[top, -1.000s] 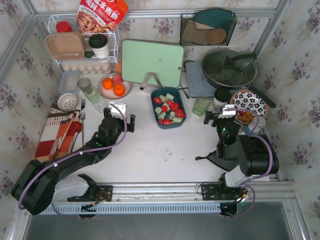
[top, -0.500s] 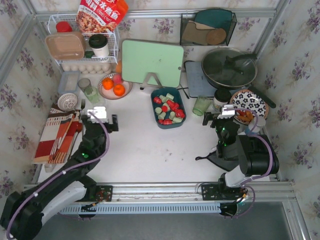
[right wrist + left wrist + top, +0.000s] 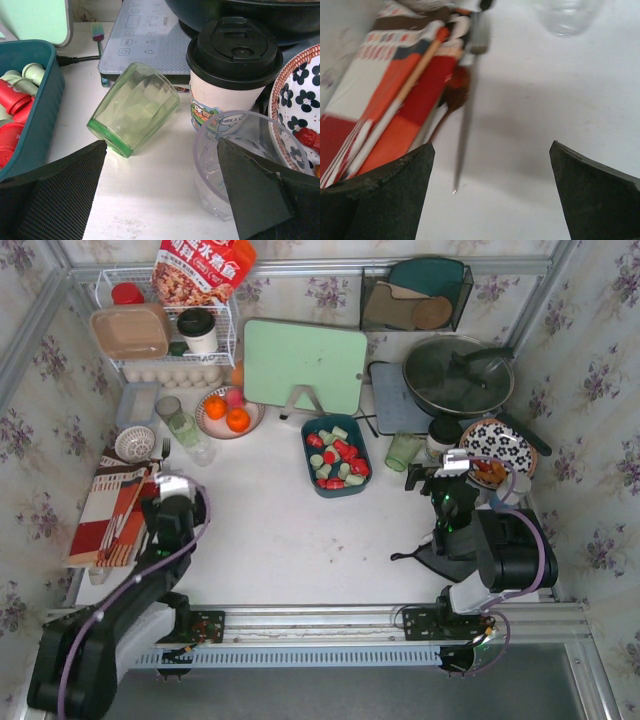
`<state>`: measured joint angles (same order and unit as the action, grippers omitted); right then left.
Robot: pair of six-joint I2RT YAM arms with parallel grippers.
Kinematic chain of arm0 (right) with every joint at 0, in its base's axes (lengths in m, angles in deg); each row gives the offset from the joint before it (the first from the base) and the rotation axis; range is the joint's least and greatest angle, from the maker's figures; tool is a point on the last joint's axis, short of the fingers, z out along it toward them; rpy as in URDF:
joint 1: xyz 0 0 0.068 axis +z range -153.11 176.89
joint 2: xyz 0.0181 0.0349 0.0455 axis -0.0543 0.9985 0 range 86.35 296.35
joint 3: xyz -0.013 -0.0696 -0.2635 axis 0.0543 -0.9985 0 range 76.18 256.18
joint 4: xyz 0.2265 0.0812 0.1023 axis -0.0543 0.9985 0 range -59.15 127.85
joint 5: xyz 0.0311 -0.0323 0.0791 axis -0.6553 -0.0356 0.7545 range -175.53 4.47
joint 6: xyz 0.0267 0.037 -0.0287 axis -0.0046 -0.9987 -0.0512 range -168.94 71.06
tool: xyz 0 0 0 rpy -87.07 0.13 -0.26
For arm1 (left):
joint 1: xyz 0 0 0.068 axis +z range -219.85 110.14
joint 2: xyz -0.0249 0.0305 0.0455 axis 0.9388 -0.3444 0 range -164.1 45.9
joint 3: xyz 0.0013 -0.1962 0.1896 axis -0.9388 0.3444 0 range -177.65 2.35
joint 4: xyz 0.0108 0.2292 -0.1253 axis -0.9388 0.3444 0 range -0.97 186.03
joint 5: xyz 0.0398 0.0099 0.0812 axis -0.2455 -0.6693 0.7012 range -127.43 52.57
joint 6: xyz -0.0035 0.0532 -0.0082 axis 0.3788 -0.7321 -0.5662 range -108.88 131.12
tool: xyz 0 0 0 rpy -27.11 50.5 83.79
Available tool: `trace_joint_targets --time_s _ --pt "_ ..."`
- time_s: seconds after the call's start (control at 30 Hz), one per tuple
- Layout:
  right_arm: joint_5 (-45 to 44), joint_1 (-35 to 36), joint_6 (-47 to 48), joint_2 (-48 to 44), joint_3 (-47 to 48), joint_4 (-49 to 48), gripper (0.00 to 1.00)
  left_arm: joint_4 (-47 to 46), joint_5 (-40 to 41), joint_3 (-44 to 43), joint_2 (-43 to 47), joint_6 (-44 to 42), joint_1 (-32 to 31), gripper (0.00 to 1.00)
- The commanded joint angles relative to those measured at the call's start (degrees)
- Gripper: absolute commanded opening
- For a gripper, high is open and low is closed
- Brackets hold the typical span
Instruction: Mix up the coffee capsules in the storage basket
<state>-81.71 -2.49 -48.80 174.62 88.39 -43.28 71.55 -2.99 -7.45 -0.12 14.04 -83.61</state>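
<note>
The dark teal storage basket [image 3: 305, 448] stands at the table's middle back. It holds red and pale green coffee capsules [image 3: 338, 455], intermingled. In the right wrist view its corner [image 3: 40, 125] and a few capsules [image 3: 12, 95] show at the left edge. My left gripper [image 3: 170, 488] is open and empty, far left of the basket. In the left wrist view it [image 3: 490, 165] hangs over bare white table beside a striped cloth. My right gripper [image 3: 440, 472] is open and empty to the right of the basket, and in its wrist view it [image 3: 161, 155] faces a green glass cup.
A striped cloth [image 3: 385, 95] with a fork [image 3: 470, 75] and wooden utensils lies at the left. A green glass cup [image 3: 135, 112], a lidded coffee cup [image 3: 232, 75], a clear plastic cup [image 3: 240, 165] and a patterned plate [image 3: 300, 95] crowd the right gripper. A fruit plate [image 3: 228, 412] and a green board [image 3: 305, 365] stand behind.
My left arm has swung left and toward the front, away from the basket, to the edge of the striped cloth. The right arm has not moved.
</note>
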Motion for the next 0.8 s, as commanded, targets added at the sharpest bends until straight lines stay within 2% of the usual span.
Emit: trace_joint_targets --time_s 0.0,0.1,0.17,0.23,0.27,0.3,0.33,0.4,0.47,0.53,0.57,0.6,0.63,0.67,0.7,0.73,0.77 --pt "0.23 -0.1 -0.32 -0.09 0.22 0.07 1.0 -7.97 -19.06 -8.11 -15.25 -9.85 1.93 1.0" --pt "0.24 -0.1 -0.31 -0.03 0.24 0.03 1.0 -2.29 -28.11 -18.9 -28.66 -15.11 2.03 1.0" --pt "0.19 -0.1 -0.28 -0.1 0.25 0.1 1.0 -0.88 -30.49 -23.37 -35.92 -17.2 1.9 1.0" --pt "0.18 -0.1 -0.28 -0.1 0.27 0.08 1.0 -4.23 -30.83 -24.17 -38.47 -18.69 1.94 1.0" --pt "0.13 -0.1 -0.28 -0.08 0.27 0.01 1.0 -10.06 -30.5 -22.9 -39.3 -18.57 2.04 1.0" --pt "0.14 -0.08 -0.24 -0.03 0.26 -0.03 1.0 -11.71 -29.1 -22.21 -39.63 -17.9 2.08 1.0" --pt "0.14 -0.09 -0.23 -0.04 0.21 0.09 1.0 -9.87 -28.22 -22.84 -39.23 -17.4 2.19 1.0" --pt "0.14 -0.1 -0.23 -0.11 0.25 0.04 1.0 -12.24 -28.22 -21.1 -38.29 -17.32 2.29 1.0" --pt "0.14 -0.1 -0.23 -0.1 0.22 0.09 1.0 -18.45 -28.49 -15.99 -35.86 -17.04 2.46 1.0" --pt "0.14 -0.1 -0.23 -0.03 0.22 0.1 1.0 -29.34 -28.51 -7.66 -32.23 -16.07 3.41 1.0" --pt "0.1 -0.1 -0.23 -0.09 0.23 0.07 1.0 -38.08 -29.47 -3.63 -32.11 -13.57 5.02 1.0" --pt "0.14 -0.1 -0.23 -0.06 0.22 0.08 1.0 -46.05 -30.78 -0.92 -34.88 -10.79 8.01 1.0" --pt "0.18 -0.1 -0.23 -0.03 0.19 0.06 1.0 -49.95 -29.8 -1.05 -39.29 -7.36 10.18 1.0" --pt "0.15 -0.1 -0.23 -0.03 0.21 0.1 1.0 -50.56 -27.12 -2.96 -41.85 -5.45 11.15 1.0" --pt "0.14 -0.1 -0.23 -0.08 0.23 0.11 1.0 -46.14 -26.7 -5.82 -41.66 -4.82 11.58 1.0" --pt "0.19 -0.1 -0.23 -0.08 0.22 0.1 1.0 -31.9 -28.98 -9.22 -39.35 -4.96 11.89 1.0" --pt "0.15 -0.1 -0.23 -0.04 0.19 0.09 1.0 -26.06 -31.68 -13.06 -39.24 -5.71 12.22 1.0"
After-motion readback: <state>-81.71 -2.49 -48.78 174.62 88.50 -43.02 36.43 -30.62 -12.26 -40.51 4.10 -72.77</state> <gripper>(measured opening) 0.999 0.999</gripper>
